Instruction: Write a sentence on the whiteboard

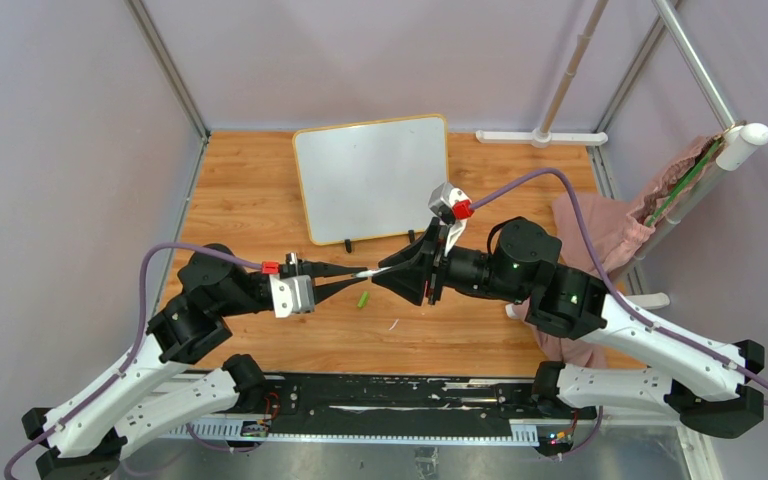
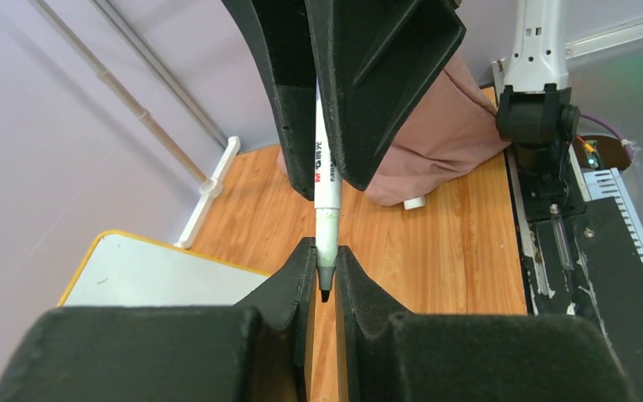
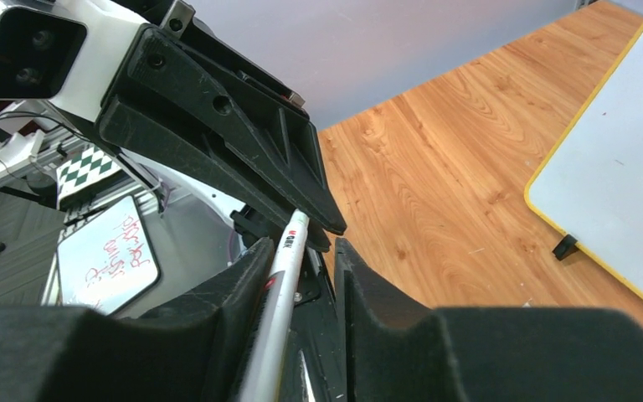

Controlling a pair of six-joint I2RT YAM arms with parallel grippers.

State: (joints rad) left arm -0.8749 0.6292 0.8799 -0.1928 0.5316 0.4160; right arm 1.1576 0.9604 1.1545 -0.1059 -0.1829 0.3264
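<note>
A handover of a white-barrelled marker (image 1: pixel 368 272) with a grey neck and a bare dark nib was judged to be the step in hand. The marker was held level in the air above the middle of the wooden table (image 1: pixel 250 190), between two black grippers set tip to tip. The left gripper (image 1: pixel 357 276) was closed to a narrow slot, its fingertips (image 2: pixel 301 260) pressed on either side of the grey neck just behind the nib. The barrel was lodged between the fingers of the right gripper (image 1: pixel 385 270). In that wrist's own view a sliver of gap was seen beside the barrel, so whether it was clamped could not be told.

For the step to be done well, one grip should be proved firm before the other is eased. The marker should also be kept in line with the fingers, with the nib left free to reach a surface.

The rectangular glossy white whiteboard (image 1: pixel 375 180), rimmed in yellow-orange, was placed towards the middle of the table's far edge, beyond both grippers and well apart from the nib. No sentence was seen on it. A small green cap (image 1: pixel 363 298) was seen on the table just beside the grippers, towards the near edge.
</note>
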